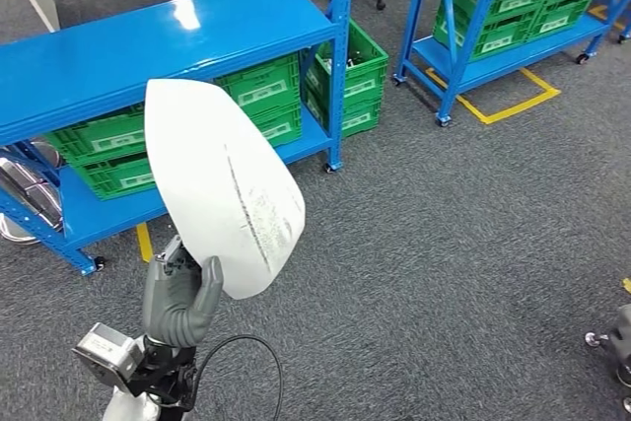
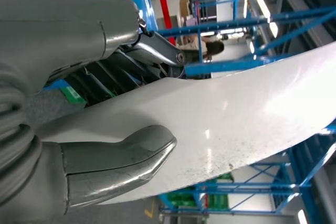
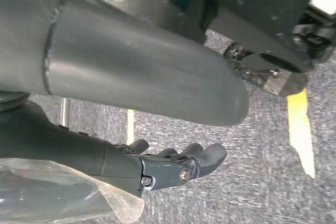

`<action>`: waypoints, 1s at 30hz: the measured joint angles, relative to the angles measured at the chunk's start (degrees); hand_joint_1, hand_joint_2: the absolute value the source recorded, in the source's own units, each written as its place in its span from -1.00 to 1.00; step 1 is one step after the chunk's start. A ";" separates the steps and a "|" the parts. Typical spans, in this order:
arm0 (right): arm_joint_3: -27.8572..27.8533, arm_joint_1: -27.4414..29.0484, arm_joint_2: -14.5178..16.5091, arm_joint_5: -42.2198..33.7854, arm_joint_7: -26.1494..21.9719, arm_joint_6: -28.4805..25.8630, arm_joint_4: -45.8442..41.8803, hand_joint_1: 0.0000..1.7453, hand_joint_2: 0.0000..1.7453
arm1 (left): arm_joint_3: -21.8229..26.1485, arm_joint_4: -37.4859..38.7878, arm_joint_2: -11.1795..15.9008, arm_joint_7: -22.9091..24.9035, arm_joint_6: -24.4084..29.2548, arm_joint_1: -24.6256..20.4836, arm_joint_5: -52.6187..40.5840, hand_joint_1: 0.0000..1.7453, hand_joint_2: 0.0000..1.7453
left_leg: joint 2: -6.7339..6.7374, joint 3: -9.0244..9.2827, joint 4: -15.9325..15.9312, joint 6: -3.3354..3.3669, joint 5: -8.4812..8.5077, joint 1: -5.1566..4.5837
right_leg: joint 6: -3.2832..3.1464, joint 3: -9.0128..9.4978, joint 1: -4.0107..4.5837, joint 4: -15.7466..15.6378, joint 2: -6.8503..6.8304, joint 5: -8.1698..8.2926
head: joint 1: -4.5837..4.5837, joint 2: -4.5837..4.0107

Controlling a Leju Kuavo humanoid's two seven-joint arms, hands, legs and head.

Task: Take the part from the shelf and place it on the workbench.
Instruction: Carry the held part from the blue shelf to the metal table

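The left hand (image 1: 177, 300) grips the white part (image 1: 220, 184) by its lower edge, holding it raised in front of the blue shelf (image 1: 134, 46). The right hand (image 3: 174, 163) hangs over the carpet, fingers apart, holding nothing.

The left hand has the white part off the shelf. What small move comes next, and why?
Probably keep carrying it toward the workbench: the left hand grips the white part by its lower edge above the carpet, beside the blue shelf.

Green crates (image 1: 262, 94) are sitting on the blue rack's lower level at left; a yellow floor marking (image 1: 506, 105) is running beside another blue rack (image 1: 476, 17) far right.
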 joint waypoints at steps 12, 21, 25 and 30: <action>-0.93 -0.05 0.24 -0.10 0.29 0.11 0.00 -1.00 -1.00 | 0.04 0.09 0.14 0.00 -0.40 0.03 0.00 1.00 1.00 | -10.08 -1.15 4.29 -0.19 -1.29 0.77 | -1.54 -1.36 -0.11 0.51 9.15 1.42 | -0.11 -0.01; -1.04 0.03 0.35 0.16 0.28 0.56 0.00 -1.00 -1.00 | 0.30 0.08 -0.43 -0.25 -0.50 -0.03 0.68 1.00 1.00 | -6.55 -0.20 -0.15 1.17 0.03 1.00 | 1.36 -8.94 -0.42 12.14 4.92 -4.09 | 0.77 0.00; -1.05 0.16 0.34 0.40 0.26 0.73 0.00 -1.00 -1.00 | 0.38 0.09 -0.46 -0.29 -0.52 0.00 0.76 1.00 1.00 | -3.24 -0.19 -0.13 1.06 -0.09 0.91 | 1.83 -8.28 -0.82 12.75 3.25 -2.86 | 0.83 -0.01; -1.07 -0.09 0.37 0.99 0.13 0.71 0.00 -1.00 -1.00 | 0.43 0.07 -0.51 -0.92 -0.48 -0.13 0.70 1.00 1.00 | -0.51 0.21 0.06 -0.13 -0.53 0.26 | 0.37 -0.96 -0.05 0.18 -0.37 0.55 | 0.80 -0.01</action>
